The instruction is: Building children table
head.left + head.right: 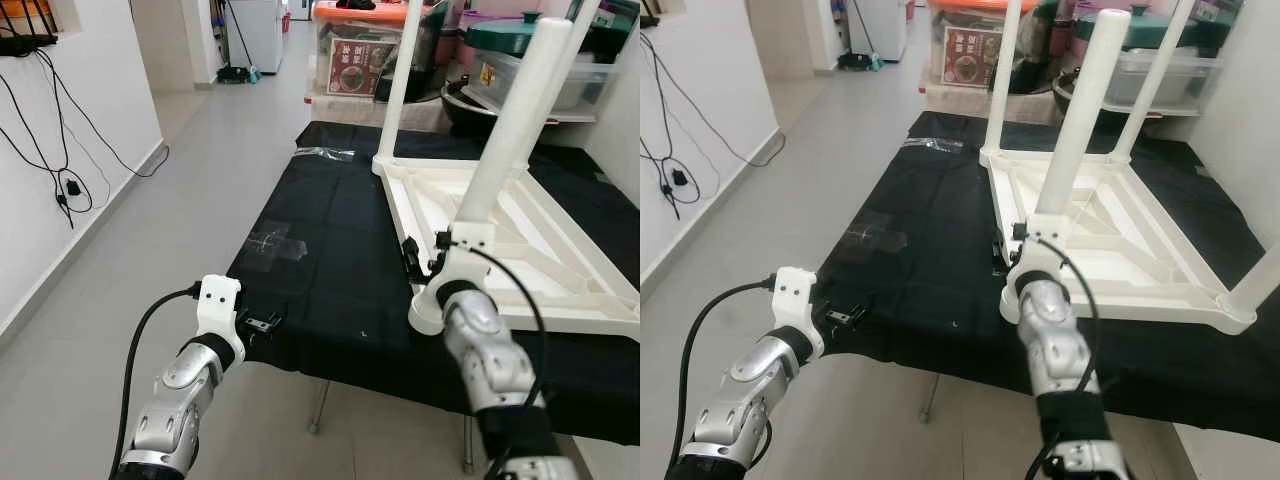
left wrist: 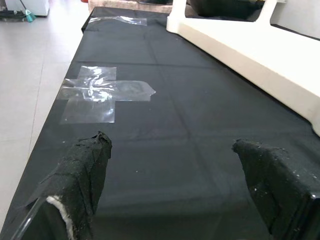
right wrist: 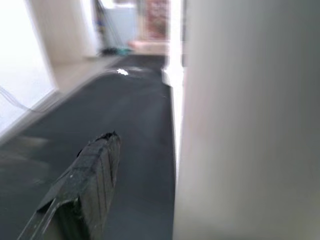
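Note:
A white children's table (image 1: 560,262) lies upside down on a worktable covered in black cloth (image 1: 325,225). All four of its white legs point up. My right gripper (image 1: 432,262) is at the base of the nearest leg (image 1: 512,125), at the table's near left corner. In the right wrist view one black finger (image 3: 92,172) stands a gap away from the leg (image 3: 240,120), so the gripper is open; the leg hides the other finger. My left gripper (image 1: 262,323) hovers open and holds nothing at the cloth's near left edge, its fingers (image 2: 85,170) spread wide.
Patches of clear tape (image 2: 100,92) stick to the cloth ahead of the left gripper, and a clear wrapper (image 1: 322,153) lies farther back. Storage boxes (image 1: 358,55) and pots crowd the far end. Cables (image 1: 62,185) hang on the left wall beside open grey floor (image 1: 190,190).

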